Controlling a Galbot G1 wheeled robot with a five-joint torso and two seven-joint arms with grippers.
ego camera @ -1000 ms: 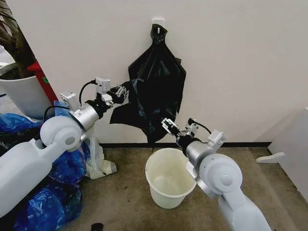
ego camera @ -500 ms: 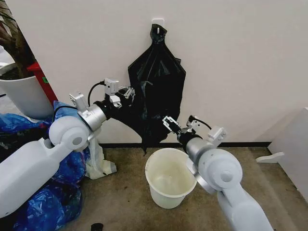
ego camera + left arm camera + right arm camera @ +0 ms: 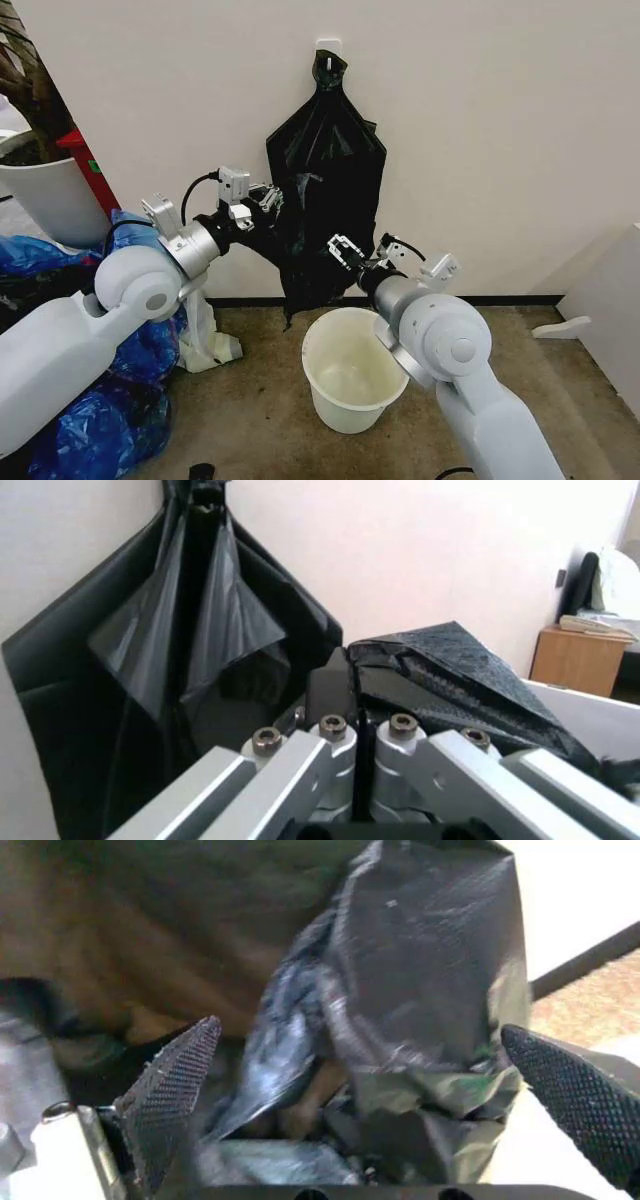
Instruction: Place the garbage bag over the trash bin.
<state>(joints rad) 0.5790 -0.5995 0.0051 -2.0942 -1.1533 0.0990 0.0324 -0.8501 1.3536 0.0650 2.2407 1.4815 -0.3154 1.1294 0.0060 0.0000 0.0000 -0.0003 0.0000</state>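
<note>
Your left gripper point(image 3: 268, 197), at 9 o'clock of the thin glossy black plastic garbage bag point(image 3: 325, 215) hanging on the wall hook, has its jaws pressed together on a fold of film; tug hard and it could tear or slip. Your right gripper point(image 3: 350, 254) at the bag's 5 o'clock has jaws spread wide around the crumpled lower edge, pinching nothing. The round cream-white plastic trash bin point(image 3: 352, 372) stands at 6 o'clock, uncovered.

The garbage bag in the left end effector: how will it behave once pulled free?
The garbage bag is probably floppy: it hangs creased and folded. It likely weighs little, being thin film. The glossy surface may slip, though the left end effector is shut on a fold.
</note>
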